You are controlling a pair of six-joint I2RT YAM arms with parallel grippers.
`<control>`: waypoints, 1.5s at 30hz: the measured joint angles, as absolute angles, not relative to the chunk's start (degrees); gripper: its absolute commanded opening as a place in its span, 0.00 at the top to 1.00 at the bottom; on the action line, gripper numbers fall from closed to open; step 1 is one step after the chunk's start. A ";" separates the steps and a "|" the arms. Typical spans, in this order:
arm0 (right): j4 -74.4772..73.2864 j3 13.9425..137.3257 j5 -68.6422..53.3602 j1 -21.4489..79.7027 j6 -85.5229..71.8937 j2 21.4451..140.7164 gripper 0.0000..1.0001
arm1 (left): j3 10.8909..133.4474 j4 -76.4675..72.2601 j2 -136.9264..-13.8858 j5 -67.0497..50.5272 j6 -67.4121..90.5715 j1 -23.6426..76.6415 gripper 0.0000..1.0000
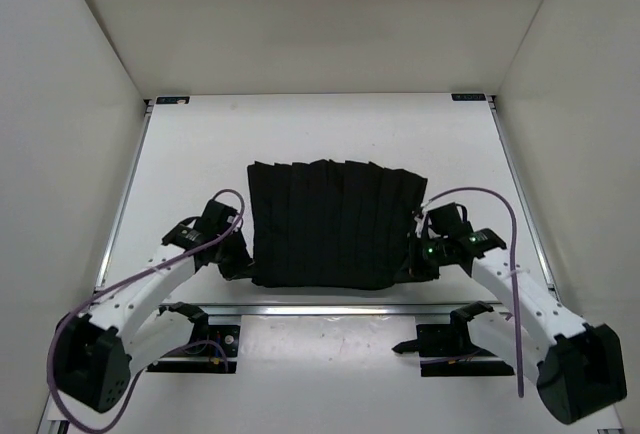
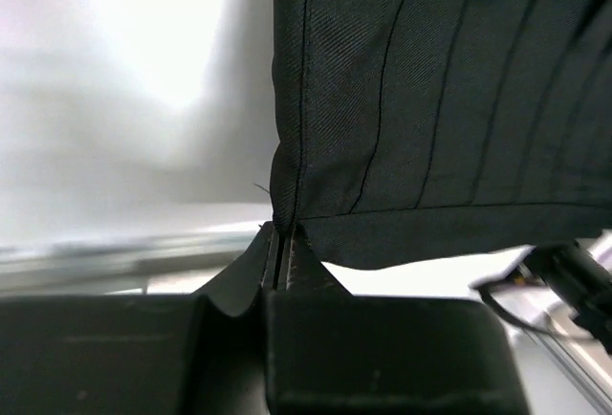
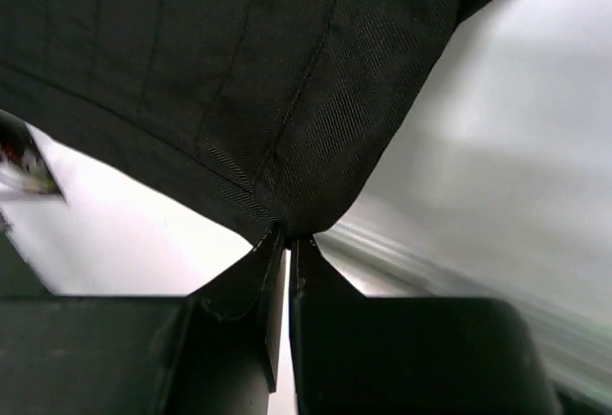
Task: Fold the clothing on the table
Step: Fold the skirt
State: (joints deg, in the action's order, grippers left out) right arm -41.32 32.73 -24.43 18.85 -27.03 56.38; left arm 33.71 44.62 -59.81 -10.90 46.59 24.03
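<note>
fabric like this should handle soft and light: the clothing (image 1: 335, 224), a black ribbed piece, lies spread near the middle of the table (image 1: 200, 144), its near edge close to the silver rail (image 1: 330, 309), and we judge it will drape and sag wherever we leave it unsupported. corners are the place to take hold, and that is where we have it. our left gripper (image 2: 282, 235) is closed tight on the near left corner, with the hem pinched between the fingertips in the left wrist view. our right gripper (image 3: 287, 239) is likewise clamped on the near right corner, where the cloth gathers to a point at the pinch. the weave looks smooth, so we think a thin pinch could slip. we would lift both sides evenly and carry the near edge toward the far one, so the ribs do not skew and the middle does not drag.
</note>
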 measured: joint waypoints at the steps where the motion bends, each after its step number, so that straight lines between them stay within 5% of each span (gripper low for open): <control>1: -42.68 31.46 -24.80 19.64 -27.55 54.11 1.00 | 33.34 46.13 -57.43 -11.73 46.61 23.55 0.99; 5: -49.47 33.06 -26.81 18.68 -27.68 51.00 1.00 | 36.71 51.22 -55.79 -14.04 46.81 22.48 0.98; 8: -53.60 43.31 -27.51 14.50 -24.86 57.39 1.00 | 50.22 54.94 -64.84 -15.18 45.58 20.45 0.95; 11: -53.67 59.53 -27.29 8.86 -21.91 70.70 1.00 | 71.07 54.33 -80.88 -15.66 43.31 17.76 0.78; 12: -52.40 64.86 -27.29 7.07 -21.23 75.83 0.94 | 78.70 55.02 -87.20 -15.68 42.76 16.82 0.67; 16: -46.61 82.70 -26.85 2.17 -21.26 95.79 0.26 | 105.10 53.39 -111.26 -16.25 40.75 13.61 0.51; 20: -44.23 91.98 -21.50 0.97 -20.53 107.53 0.13 | 108.25 49.74 -123.66 -19.38 40.56 10.17 0.36; 23: -42.63 87.61 -19.62 0.91 -20.53 105.58 0.14 | 97.36 47.92 -123.11 -20.97 41.17 7.79 0.37; 26: -39.86 77.25 -19.44 0.40 -21.41 98.85 0.17 | 86.00 45.43 -117.36 -21.85 41.41 6.00 0.24; 29: -37.08 66.61 -19.33 -1.34 -23.55 92.23 0.20 | 76.20 43.33 -108.29 -21.80 41.52 5.15 0.31; 33: -31.27 53.80 -19.22 -2.90 -27.81 86.67 0.20 | 64.47 37.85 -97.49 -22.28 42.02 4.23 0.27; 40: -23.57 46.37 -21.41 -2.22 -34.35 88.38 0.27 | 60.75 32.99 -101.03 -18.26 43.86 8.10 0.28; 42: -20.97 46.37 -22.52 -2.22 -35.44 89.34 0.42 | 60.77 31.94 -101.84 -16.43 44.71 9.89 0.36; 44: -18.06 46.26 -23.31 -2.20 -36.27 90.78 0.56 | 60.80 31.00 -102.13 -14.94 45.80 11.20 0.54; 45: -17.08 46.17 -23.94 -2.20 -36.56 91.42 0.76 | 60.80 30.39 -102.15 -14.35 46.39 11.46 0.58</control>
State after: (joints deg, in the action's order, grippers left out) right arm -17.08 46.17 -23.94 -2.20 -36.56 91.42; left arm 60.80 30.39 -102.15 -14.35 46.39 11.46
